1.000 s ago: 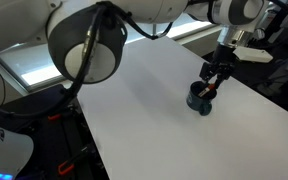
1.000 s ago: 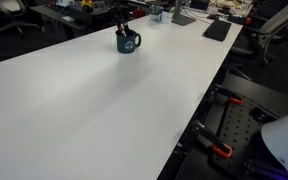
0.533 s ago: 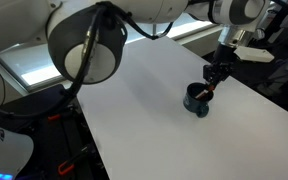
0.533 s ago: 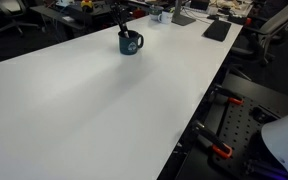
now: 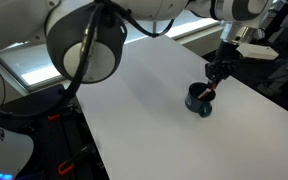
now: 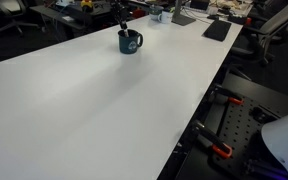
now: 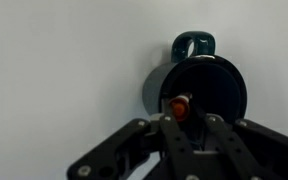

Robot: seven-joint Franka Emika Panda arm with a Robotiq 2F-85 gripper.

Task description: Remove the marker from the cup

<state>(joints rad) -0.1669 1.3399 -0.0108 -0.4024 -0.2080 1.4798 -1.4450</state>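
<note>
Black two-finger gripper was clamped on top of thin reddish-orange marker in squat dark-blue cup, handle at 12 o'clock. Marker judged light, stiff, slippery.

Bright, even light overhead; soft focus up close.

The white table washes out nearly to glare in one exterior view, and the cup casts only a faint, soft shadow. In the wrist view my fingers are dark and blurred at the bottom edge. The marker is a fuzzy orange spot, and the table greys toward the left. A big arm joint looms out of focus.
</note>
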